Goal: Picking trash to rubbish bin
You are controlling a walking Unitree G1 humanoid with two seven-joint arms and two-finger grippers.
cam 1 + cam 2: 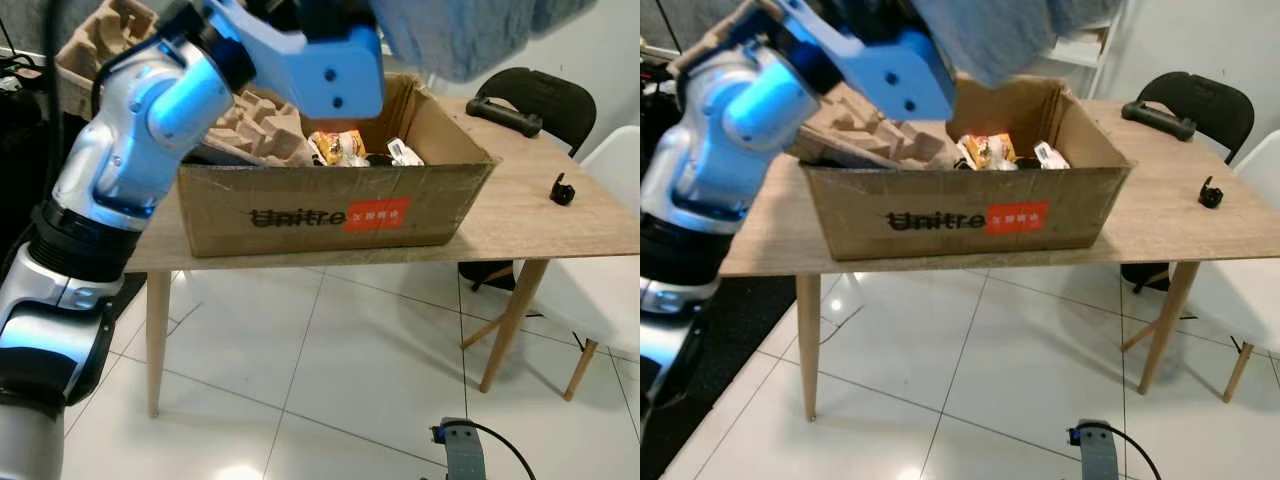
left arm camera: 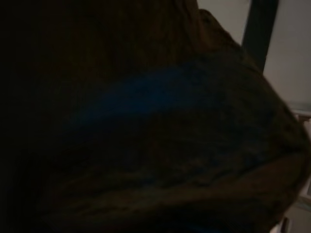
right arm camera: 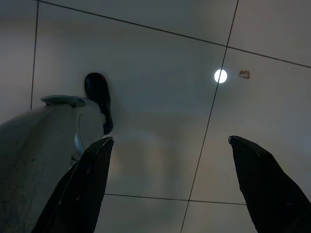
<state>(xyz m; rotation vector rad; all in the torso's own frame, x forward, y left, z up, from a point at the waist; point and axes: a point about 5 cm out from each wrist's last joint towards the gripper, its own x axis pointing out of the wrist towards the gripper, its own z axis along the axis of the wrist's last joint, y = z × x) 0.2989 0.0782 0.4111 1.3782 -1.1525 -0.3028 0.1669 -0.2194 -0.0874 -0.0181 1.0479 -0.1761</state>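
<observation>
White tiled floor (image 1: 330, 380), wooden table (image 1: 560, 225) with a cardboard box (image 1: 330, 210) on it serving as the bin; the box already holds egg-tray pulp (image 1: 265, 130) on its left side and some wrappers (image 1: 340, 147) near the middle. Your left arm (image 1: 150, 110) is raised over the box's left end, and a grey-blue moulded-pulp tray is held up at the top of the head views, above the box's back edge; looks like the trash, but you cannot see the left gripper's fingers, so can't tell how firmly it's pinched. Left wrist view is dark, with the pulp tray close against the lens. Right gripper (image 3: 170, 184) hangs idle over the floor, fingers spread wide, nothing between them. Risks, as a judgement: the stiff tray is held up above the box, so let go too early and it probably lands on the rim or slides off behind the table. The box sits close to the table's front edge; bump it with the arm and it could shift or tip. A small black object (image 1: 562, 189) and a black handle-like thing (image 1: 505, 113) sit well apart to the right, out of the way.
</observation>
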